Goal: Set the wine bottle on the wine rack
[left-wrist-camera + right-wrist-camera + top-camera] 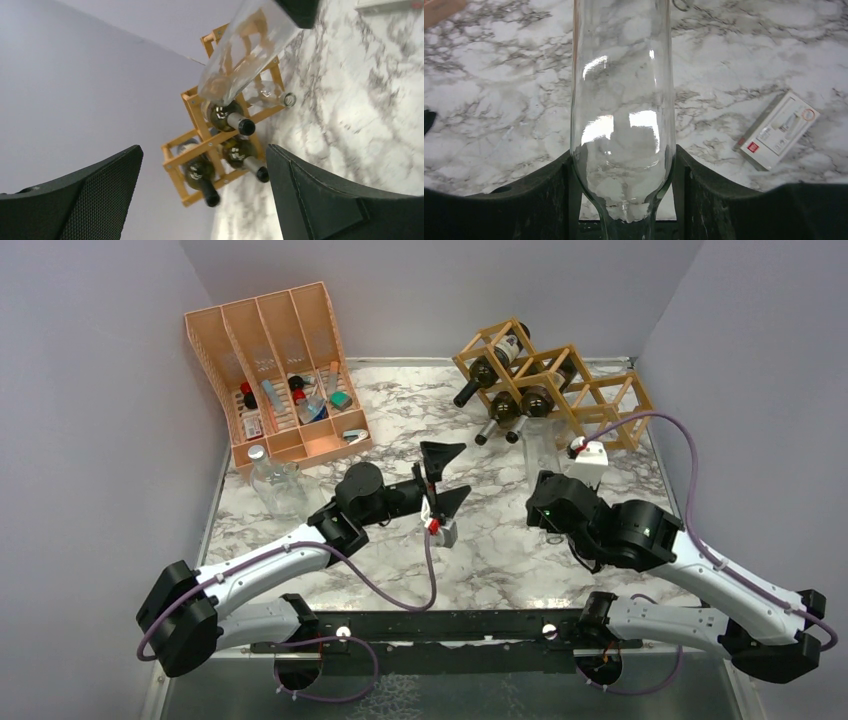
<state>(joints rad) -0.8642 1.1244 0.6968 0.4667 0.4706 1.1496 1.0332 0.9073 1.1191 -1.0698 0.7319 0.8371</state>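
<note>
The wine rack (560,380), a light wood frame of diamond-set cells, stands at the back right and holds three dark bottles. It also shows in the left wrist view (200,145). My right gripper (622,200) is shut on a clear glass wine bottle (622,100) at its shoulder. In the top view the bottle (537,452) is just in front of the rack, its body pointing towards it. My left gripper (447,477) is open and empty at the table's middle, and it faces the rack and the clear bottle (245,50).
An orange-pink slotted organiser (280,370) with small items stands at the back left. A clear plastic bottle (270,480) stands in front of it. A small white box (590,452) lies near the rack, also seen in the right wrist view (776,130).
</note>
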